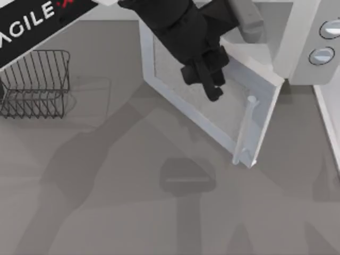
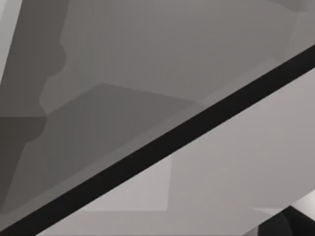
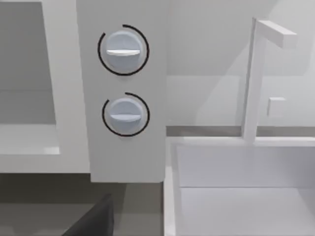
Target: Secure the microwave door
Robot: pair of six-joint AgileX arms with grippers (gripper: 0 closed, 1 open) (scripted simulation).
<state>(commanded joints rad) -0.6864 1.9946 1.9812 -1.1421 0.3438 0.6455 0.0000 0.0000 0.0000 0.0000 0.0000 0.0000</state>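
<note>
The white microwave [image 1: 303, 58] stands at the back right, its two round knobs [image 3: 123, 49] on the side panel. The microwave door [image 1: 175, 79] is swung partly open toward the front, window facing up and out. Its light-grey bar handle [image 1: 247, 130] runs along the free edge nearest the table's front. My left gripper [image 1: 211, 87] hangs from the black arm coming in from the back. It sits over the door's window, close to the panel and a short way from the handle. The pale cavity [image 3: 24, 64] shows beside the knobs.
A dark wire rack [image 1: 34, 82] stands at the far left of the table. A white sink [image 3: 236, 196] with a tall white tap [image 3: 251, 78] sits right of the microwave; its rim [image 1: 325, 117] runs along the table's right side.
</note>
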